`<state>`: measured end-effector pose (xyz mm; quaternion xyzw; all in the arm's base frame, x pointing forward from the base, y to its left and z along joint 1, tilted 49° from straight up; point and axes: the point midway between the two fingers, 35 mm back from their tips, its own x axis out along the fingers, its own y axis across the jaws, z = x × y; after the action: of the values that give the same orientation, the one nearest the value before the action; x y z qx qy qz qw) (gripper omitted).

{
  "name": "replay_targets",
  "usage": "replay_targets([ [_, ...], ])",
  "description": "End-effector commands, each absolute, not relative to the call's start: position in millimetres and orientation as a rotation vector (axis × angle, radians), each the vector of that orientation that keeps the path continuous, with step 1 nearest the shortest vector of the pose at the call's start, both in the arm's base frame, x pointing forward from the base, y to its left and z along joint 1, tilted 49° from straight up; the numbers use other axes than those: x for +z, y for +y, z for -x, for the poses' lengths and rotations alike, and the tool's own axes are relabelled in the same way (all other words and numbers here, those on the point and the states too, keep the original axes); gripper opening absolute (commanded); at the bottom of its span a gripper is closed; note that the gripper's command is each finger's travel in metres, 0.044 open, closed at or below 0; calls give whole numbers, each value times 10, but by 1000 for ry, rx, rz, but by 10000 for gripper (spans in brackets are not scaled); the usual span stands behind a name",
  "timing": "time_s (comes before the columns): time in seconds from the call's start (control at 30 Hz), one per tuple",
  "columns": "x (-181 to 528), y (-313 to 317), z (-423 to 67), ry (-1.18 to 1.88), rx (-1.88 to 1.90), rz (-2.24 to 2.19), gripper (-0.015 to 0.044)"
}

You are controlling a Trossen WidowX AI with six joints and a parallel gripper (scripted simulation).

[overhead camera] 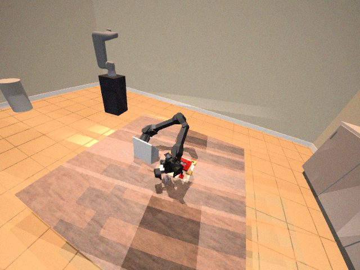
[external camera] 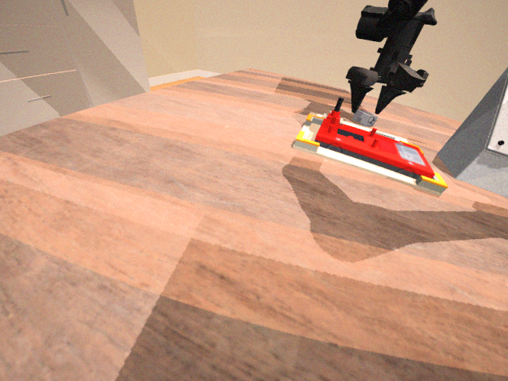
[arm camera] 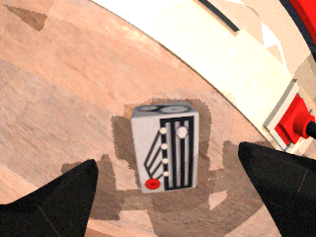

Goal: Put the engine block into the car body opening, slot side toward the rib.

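One engine block (arm camera: 165, 146) flat, gripper (arm camera: 173, 207) wide above.

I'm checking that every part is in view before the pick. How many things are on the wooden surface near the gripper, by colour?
Grey: 1, the engine block, lying flat below the open gripper
Red: 1, the car body
White with yellow corners: 1, the base plate under the car body
Total: 3
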<state>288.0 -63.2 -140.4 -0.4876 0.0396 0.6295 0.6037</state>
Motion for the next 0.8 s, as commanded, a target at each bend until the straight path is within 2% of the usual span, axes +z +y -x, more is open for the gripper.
replay_targets([
  [0.0, -1446, -569, -2862, 92, 1459, 1112, 440],
  [0.03, -1448, -567, -2863, 91, 1459, 1112, 440],
  [0.4, -1448, -567, -2863, 91, 1459, 1112, 151],
  [0.63, -1448, -567, -2863, 91, 1459, 1112, 105],
  [0.77, -1424, -604, -2862, 93, 1458, 1113, 0],
])
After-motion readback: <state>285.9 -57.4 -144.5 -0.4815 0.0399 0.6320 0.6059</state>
